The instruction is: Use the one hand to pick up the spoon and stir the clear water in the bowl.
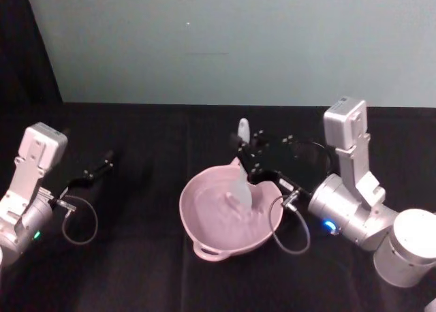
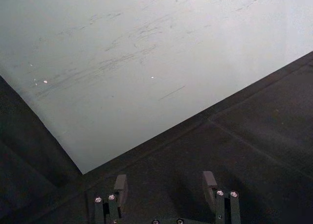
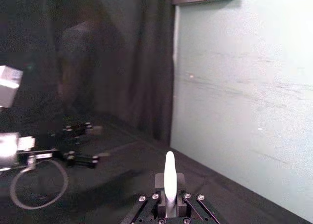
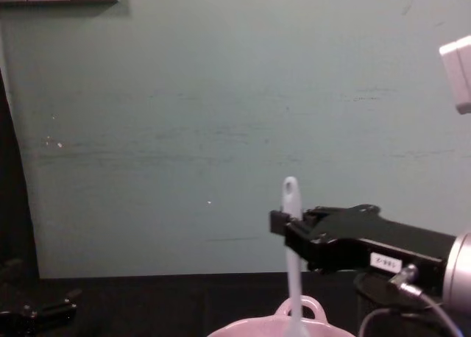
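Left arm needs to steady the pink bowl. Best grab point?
Probably the loop handle on the near rim of the bowl, with the left gripper coming from the robot's side. It juts out, looks thin enough to pinch, and lies away from the right gripper holding the spoon at the far rim.

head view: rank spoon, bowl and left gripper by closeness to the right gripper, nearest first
1. Spoon: clamped in the right gripper, mid-table.
2. Bowl: just below the gripper, with the spoon's blade reaching into it.
3. Left gripper: open, far off on the left.
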Robot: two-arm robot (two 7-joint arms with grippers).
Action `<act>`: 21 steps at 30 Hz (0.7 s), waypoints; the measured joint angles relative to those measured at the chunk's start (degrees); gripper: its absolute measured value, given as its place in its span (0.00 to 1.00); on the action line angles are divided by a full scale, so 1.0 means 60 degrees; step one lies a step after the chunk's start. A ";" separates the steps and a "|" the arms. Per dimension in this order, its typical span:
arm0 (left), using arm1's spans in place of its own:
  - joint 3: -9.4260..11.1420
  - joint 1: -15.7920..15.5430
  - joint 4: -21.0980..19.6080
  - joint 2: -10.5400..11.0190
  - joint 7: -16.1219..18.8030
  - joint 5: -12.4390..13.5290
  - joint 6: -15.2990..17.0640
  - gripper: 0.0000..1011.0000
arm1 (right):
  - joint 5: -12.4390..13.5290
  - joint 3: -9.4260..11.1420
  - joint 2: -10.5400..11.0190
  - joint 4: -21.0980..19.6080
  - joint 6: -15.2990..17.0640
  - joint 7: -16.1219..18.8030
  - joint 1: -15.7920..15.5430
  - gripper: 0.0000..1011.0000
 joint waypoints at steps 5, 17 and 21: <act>0.0000 0.0000 0.0000 0.0000 0.0000 0.0000 0.0000 0.99 | -0.0031 -0.0232 -0.0053 -0.0150 0.0044 0.0140 -0.0068 0.12; 0.0000 0.0000 0.0000 0.0000 0.0000 0.0000 0.0000 0.99 | 0.0127 -0.0699 -0.0520 0.0123 0.0028 0.0330 0.0151 0.12; 0.0000 0.0000 0.0000 0.0000 0.0000 0.0000 0.0000 0.99 | 0.0212 -0.0725 -0.0688 0.0426 -0.0017 0.0340 0.0361 0.12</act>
